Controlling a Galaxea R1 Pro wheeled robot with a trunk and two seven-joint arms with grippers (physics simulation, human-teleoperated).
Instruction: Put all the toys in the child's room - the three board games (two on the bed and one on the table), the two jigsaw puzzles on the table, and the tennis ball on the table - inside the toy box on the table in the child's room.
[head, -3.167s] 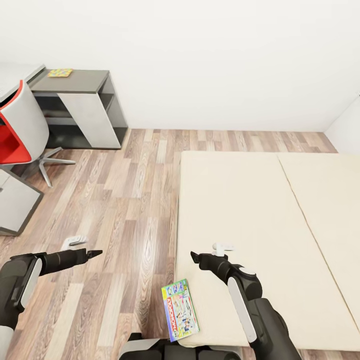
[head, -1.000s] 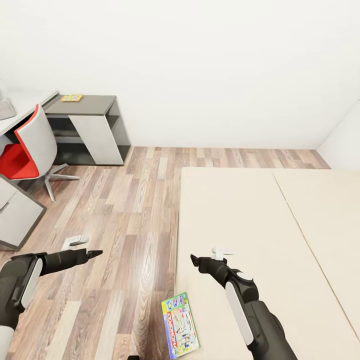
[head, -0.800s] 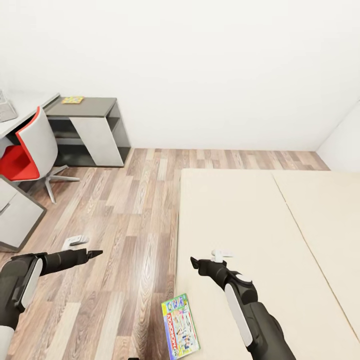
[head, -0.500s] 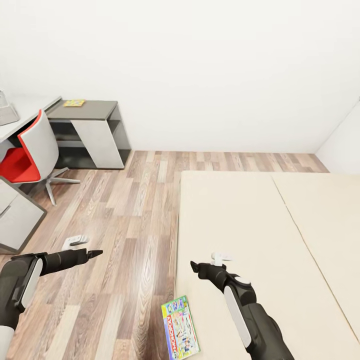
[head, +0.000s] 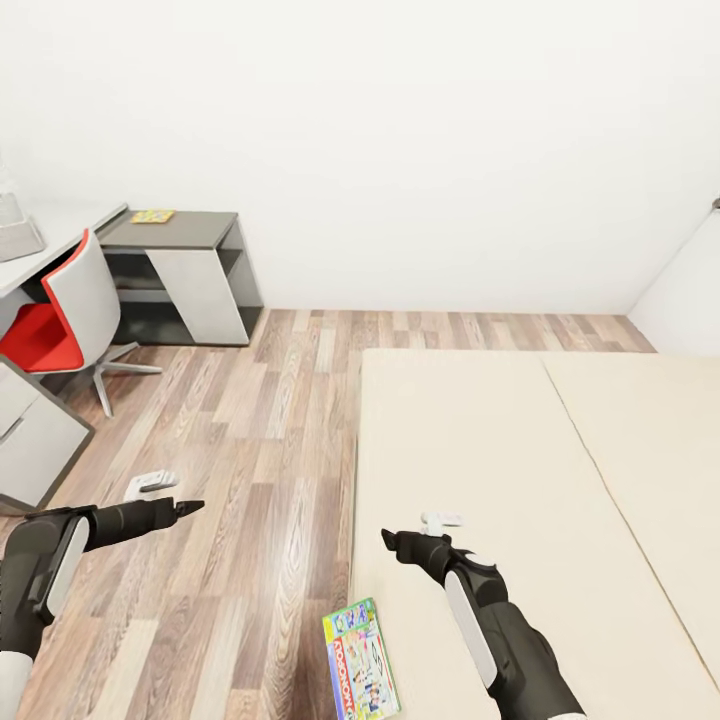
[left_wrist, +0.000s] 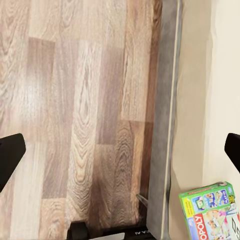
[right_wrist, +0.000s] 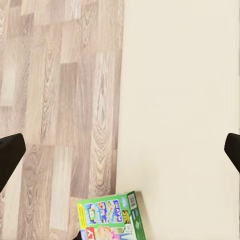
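both jaws apart above monopoly board game (head: 359, 660)

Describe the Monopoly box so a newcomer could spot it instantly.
Start at the wide beige bed beside the wood-plank floor. The Monopoly box lies flat at the bed's near edge, just below the right hand. It is the lone colourful item there: green-white with a red banner.

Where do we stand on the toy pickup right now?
Nothing looks packed yet, judging by these views. The Monopoly board game lies at the edge of the bed, ungrasped. The left gripper hangs over the floor and the right gripper over the mattress, both empty with jaws open in the wrist views. One jigsaw puzzle sits on the dark desk section. Everything remains to be collected.
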